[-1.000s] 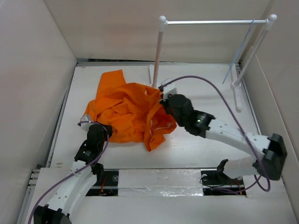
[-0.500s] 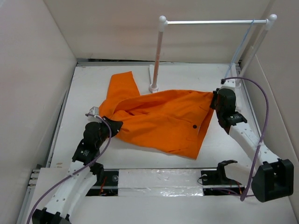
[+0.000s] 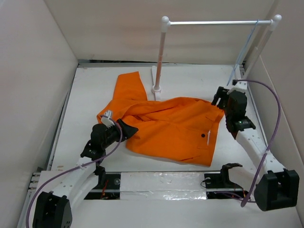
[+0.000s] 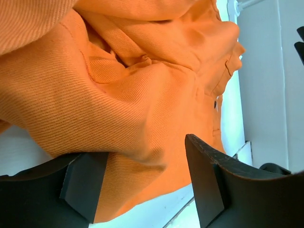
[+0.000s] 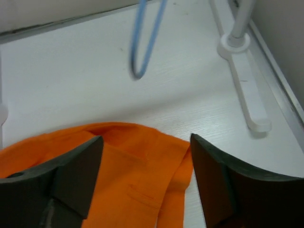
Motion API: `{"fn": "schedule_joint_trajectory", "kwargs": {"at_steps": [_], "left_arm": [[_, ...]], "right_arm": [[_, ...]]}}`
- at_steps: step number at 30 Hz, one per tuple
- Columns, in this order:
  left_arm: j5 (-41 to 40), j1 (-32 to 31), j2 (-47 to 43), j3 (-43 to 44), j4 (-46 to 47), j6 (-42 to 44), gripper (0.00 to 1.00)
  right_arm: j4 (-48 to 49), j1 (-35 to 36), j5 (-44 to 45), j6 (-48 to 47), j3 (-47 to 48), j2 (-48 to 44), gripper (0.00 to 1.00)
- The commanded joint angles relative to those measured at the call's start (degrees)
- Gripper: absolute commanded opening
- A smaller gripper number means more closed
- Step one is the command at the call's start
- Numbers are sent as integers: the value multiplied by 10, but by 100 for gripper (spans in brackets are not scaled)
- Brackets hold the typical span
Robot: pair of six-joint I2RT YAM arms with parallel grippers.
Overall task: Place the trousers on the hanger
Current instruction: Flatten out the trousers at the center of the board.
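The orange trousers (image 3: 171, 128) lie spread across the table, with one leg reaching back toward the rack's left post. My left gripper (image 3: 124, 127) is at their left edge. Its jaws are open around a loose fold of the cloth (image 4: 123, 95), and its fingers (image 4: 204, 175) do not pinch it. Over the trousers' right corner (image 5: 137, 161) my right gripper (image 3: 219, 97) hangs with its jaws wide apart and nothing between them. The thin pale blue hanger (image 3: 242, 52) hangs from the rack's crossbar at the back right. The right wrist view shows the hanger's lower loop (image 5: 147, 38).
A white two-post rack with a silver crossbar (image 3: 216, 22) stands at the back, its left post (image 3: 160, 52) by the trouser leg. The rack's right foot (image 5: 247, 90) lies close to the right wall. White walls enclose the table on three sides.
The right gripper pulled the bunched trousers out to the right and spread them. Both grippers have since opened and let go of the cloth. The left arm shifted slightly right.
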Motion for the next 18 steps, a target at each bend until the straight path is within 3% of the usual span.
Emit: {"fn": "schedule_joint_trajectory", "kwargs": {"at_steps": [1, 2, 3, 4, 6, 8, 9, 10, 11, 12, 13, 15, 18], "left_arm": [[-12, 4, -2, 30, 27, 29, 64], [-30, 4, -7, 36, 17, 31, 63], [-50, 4, -19, 42, 3, 30, 63], [-112, 4, -28, 55, -32, 19, 61], [-184, 4, -66, 63, -72, 4, 60], [-279, 4, -103, 60, -115, -20, 59], [-300, 4, -143, 55, -128, -27, 59], [-336, 4, -161, 50, -156, -41, 59], [-355, 4, -175, 49, -167, -48, 59], [-371, 4, -199, 49, -190, -53, 59], [-396, 4, -205, 47, -214, -56, 59], [-423, 4, -204, 47, -237, -79, 59], [-439, 4, -173, 41, -256, -119, 59]], "right_arm": [[79, 84, -61, -10, -64, -51, 74], [84, 109, -72, -12, -78, -60, 64], [86, 136, -100, -14, -86, -66, 28], [90, 167, -114, -18, -92, -62, 16], [81, 276, -123, -32, -86, -34, 0], [72, 353, -119, -45, -67, -9, 0], [67, 427, -99, -44, -59, 5, 2], [66, 459, -90, -43, -48, 35, 12], [67, 487, -78, -40, -43, 48, 25], [75, 532, -65, -39, -42, 61, 52], [87, 548, -68, -39, -40, 90, 63], [123, 582, -83, -42, -30, 125, 76], [118, 616, -75, -56, 14, 208, 77]]}}
